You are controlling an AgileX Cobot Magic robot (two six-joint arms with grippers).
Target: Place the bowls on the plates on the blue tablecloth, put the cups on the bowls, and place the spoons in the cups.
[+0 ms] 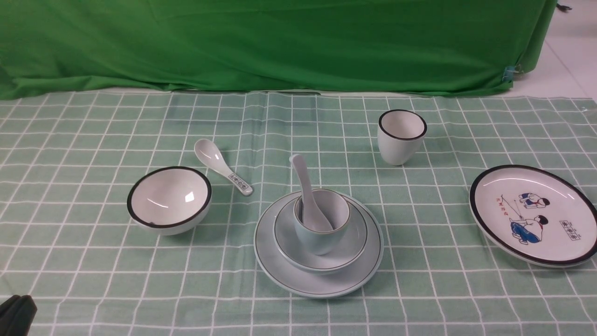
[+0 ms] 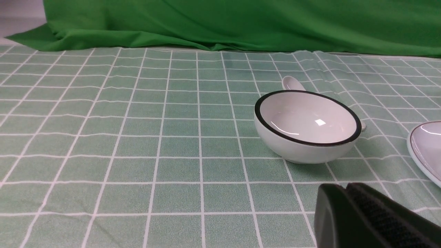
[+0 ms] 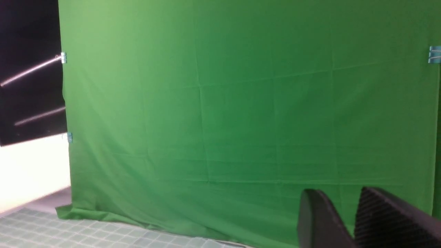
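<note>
Left gripper [image 2: 348, 193] sits low and closed near the white bowl [image 2: 306, 125].

I see the tablecloth [image 1: 93, 261] in pale blue-green with a white grid, against a plain bright green backdrop [image 1: 280, 42]. One plate [image 1: 322, 284], bowl [image 1: 347, 254], cup [image 1: 322, 238] and spoon [image 1: 303, 186] are pale blue. The other bowl [image 1: 169, 199] and cup [image 1: 401, 136] are white, black-rimmed. The second plate [image 1: 533, 214] carries blue cartoon figures. Both tools look black.
</note>
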